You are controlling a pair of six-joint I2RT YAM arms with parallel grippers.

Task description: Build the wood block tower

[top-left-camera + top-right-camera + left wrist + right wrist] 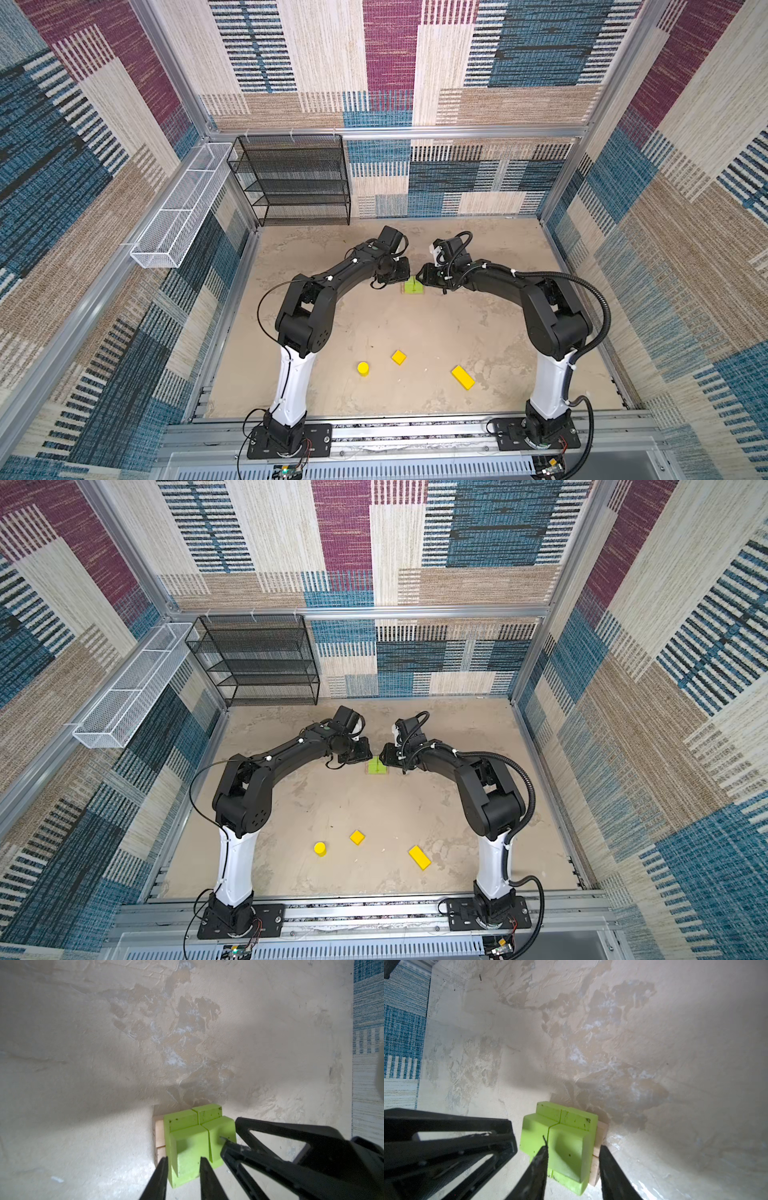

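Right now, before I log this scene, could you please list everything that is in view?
tan planks: two, tan, side by side under the green blocks, mid-table
lime-green blocks: four, lime-green, on the planks, in two levels
yellow cylinder: one, yellow, upright, near side
yellow cube: one, yellow, right of the cylinder
yellow bar: one, yellow, lying flat, right of the cube
black mesh shelf: one, black, back left
white wire basket: one, white, on the left wall
table: one, mottled beige
left arm, right arm: black and white, on the near rail
left pincer: black, at the green blocks, grip unclear
right pincer: black, fingers apart over the green blocks
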